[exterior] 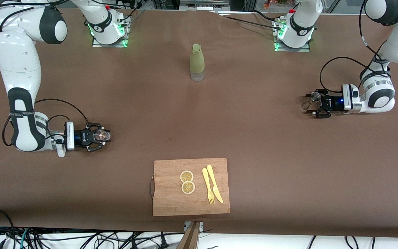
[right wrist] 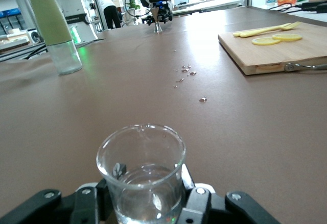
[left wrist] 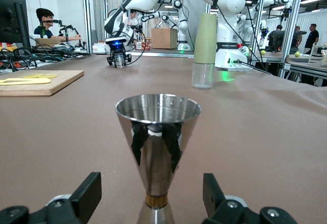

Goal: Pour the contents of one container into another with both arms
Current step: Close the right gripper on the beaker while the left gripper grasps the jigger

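A steel jigger (exterior: pixel 310 101) stands upright on the brown table at the left arm's end. My left gripper (exterior: pixel 310 103) is low around it. In the left wrist view the jigger (left wrist: pixel 157 147) sits between the fingers (left wrist: pixel 87 196), with a gap on each side, so the left gripper (left wrist: pixel 151 193) is open. At the right arm's end, my right gripper (exterior: pixel 99 136) is shut on a small clear glass (exterior: pixel 102 135). In the right wrist view the glass (right wrist: pixel 142 168) is upright with some clear liquid in it, and the right gripper (right wrist: pixel 145 201) clamps its lower part.
A bottle with a green sleeve (exterior: pixel 197 62) stands mid-table, nearer the arms' bases. A wooden cutting board (exterior: pixel 171 202) lies near the front edge, carrying two lemon slices (exterior: pixel 187 181) and a yellow fork and knife (exterior: pixel 212 185). Small droplets (right wrist: pixel 186 71) dot the table.
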Tool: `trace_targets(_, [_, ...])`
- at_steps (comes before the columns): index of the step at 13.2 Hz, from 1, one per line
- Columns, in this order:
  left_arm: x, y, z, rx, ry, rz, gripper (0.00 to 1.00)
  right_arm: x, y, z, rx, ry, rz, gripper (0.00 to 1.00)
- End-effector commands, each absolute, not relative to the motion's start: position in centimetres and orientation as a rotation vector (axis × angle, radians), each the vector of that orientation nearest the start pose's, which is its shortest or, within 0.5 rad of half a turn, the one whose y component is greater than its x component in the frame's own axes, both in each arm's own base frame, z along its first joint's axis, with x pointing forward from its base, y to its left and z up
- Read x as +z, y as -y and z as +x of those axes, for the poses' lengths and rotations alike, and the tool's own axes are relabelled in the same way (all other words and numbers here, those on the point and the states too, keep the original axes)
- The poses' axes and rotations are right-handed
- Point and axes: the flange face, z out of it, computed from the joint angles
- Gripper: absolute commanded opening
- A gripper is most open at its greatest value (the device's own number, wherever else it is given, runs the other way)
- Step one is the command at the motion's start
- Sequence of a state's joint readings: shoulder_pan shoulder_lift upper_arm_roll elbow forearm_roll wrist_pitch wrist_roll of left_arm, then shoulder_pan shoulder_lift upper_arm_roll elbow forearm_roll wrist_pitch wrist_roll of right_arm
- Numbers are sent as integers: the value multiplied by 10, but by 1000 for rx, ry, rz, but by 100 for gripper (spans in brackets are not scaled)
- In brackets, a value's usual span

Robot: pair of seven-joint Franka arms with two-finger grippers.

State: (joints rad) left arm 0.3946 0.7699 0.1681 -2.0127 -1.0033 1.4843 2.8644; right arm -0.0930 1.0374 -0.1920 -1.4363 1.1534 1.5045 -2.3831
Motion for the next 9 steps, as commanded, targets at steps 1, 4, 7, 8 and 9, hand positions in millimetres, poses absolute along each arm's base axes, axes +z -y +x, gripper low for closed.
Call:
trace_targets(1, [58,-175,416,1304,1611,1091,88,92,56,645,-745,1361,-1464,34])
trace_targets(4, [58,-179,412,1293,1612,1095,83,107,57,656,-746,1365,-1521,34])
trace_targets(7, [58,-180,412,1292,1615,1093,74,132,58,664,-738,1347,-1558,34])
trace_targets(8, [58,-181,412,1293,1615,1094,73,136,51,667,-726,1347,-1565,34])
trace_targets(9, [58,-181,411,1286,1618,1088,69,137,46,669,-723,1353,-1572,34])
